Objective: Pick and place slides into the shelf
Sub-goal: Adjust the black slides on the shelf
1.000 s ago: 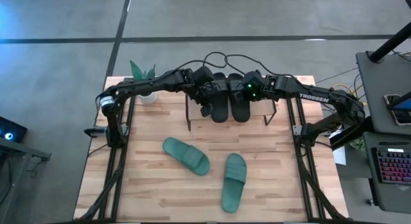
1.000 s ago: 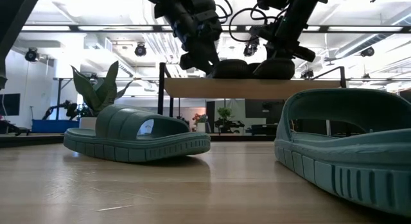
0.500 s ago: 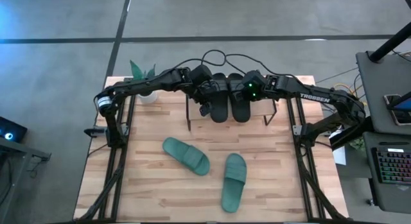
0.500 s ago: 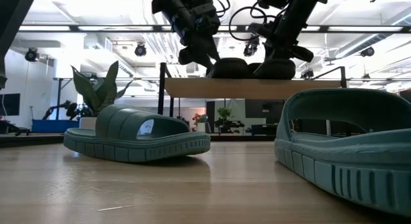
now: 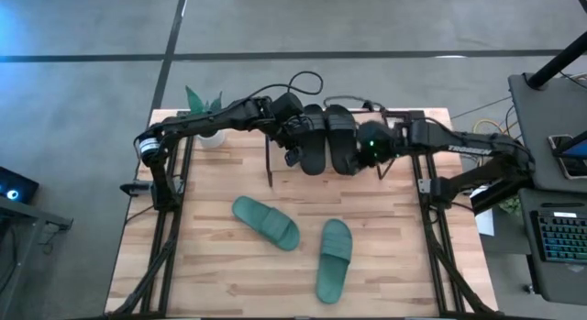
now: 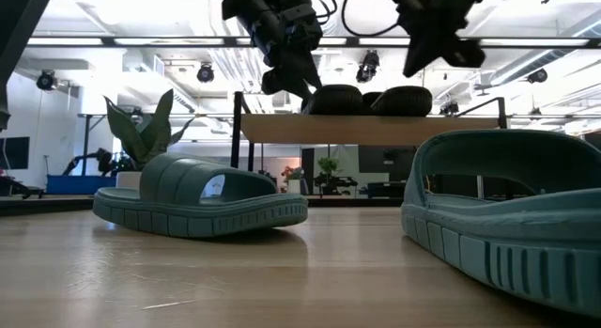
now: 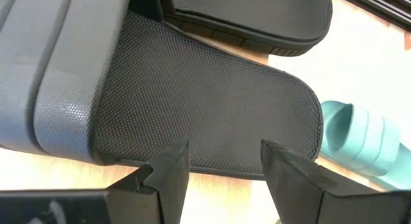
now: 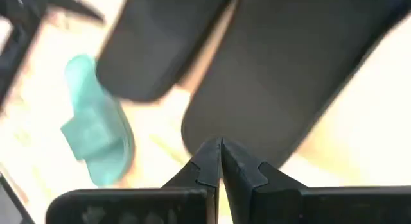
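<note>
**Black pair on the shelf, teal pair waiting on the table**

Two black slides point(image 5: 327, 138) lie side by side on the top board of the shelf point(image 6: 366, 130), at the far edge of the table point(image 5: 211, 265). The low view shows them flat on the board. Two teal slides remain on the tabletop: one point(image 5: 265, 221) near the middle, angled; the other point(image 5: 334, 259) nearer the front, pointing roughly fore-aft.

Left gripper point(image 7: 221, 161) hovers over the heel of the left black slide, jaws spread, holding nothing. Right gripper point(image 8: 221, 161) sits off the right black slide's near end, jaws pressed together, empty.

Judgement: placing of the black pair looks finished; task about halfway. Next move calls for an arm to clear the shelf, descend on a teal slide and take its strap or edge. Top board has free room on both sides of the black pair, so it seems the likely spot.
</note>
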`<action>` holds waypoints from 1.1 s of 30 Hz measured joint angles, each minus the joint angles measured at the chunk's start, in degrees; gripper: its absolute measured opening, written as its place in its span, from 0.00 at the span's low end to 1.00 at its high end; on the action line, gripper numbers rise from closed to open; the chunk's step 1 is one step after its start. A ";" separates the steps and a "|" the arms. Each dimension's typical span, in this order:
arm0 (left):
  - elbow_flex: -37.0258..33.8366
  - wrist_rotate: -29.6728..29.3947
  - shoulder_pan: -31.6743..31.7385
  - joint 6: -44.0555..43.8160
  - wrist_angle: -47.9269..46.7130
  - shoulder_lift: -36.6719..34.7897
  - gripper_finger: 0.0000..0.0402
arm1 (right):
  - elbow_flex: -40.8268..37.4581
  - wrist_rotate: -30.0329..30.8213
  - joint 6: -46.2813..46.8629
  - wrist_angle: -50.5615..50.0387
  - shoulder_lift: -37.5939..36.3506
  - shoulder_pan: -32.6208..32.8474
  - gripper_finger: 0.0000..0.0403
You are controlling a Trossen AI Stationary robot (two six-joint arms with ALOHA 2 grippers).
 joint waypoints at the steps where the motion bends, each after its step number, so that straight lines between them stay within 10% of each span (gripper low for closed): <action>1: 0.00 0.00 0.00 0.02 0.02 0.00 0.44 | -0.47 0.02 1.01 -0.17 0.11 1.30 0.02; 33: -1.14 0.00 0.00 0.96 0.14 -0.02 0.44 | -7.36 6.88 10.76 6.70 0.76 7.38 0.02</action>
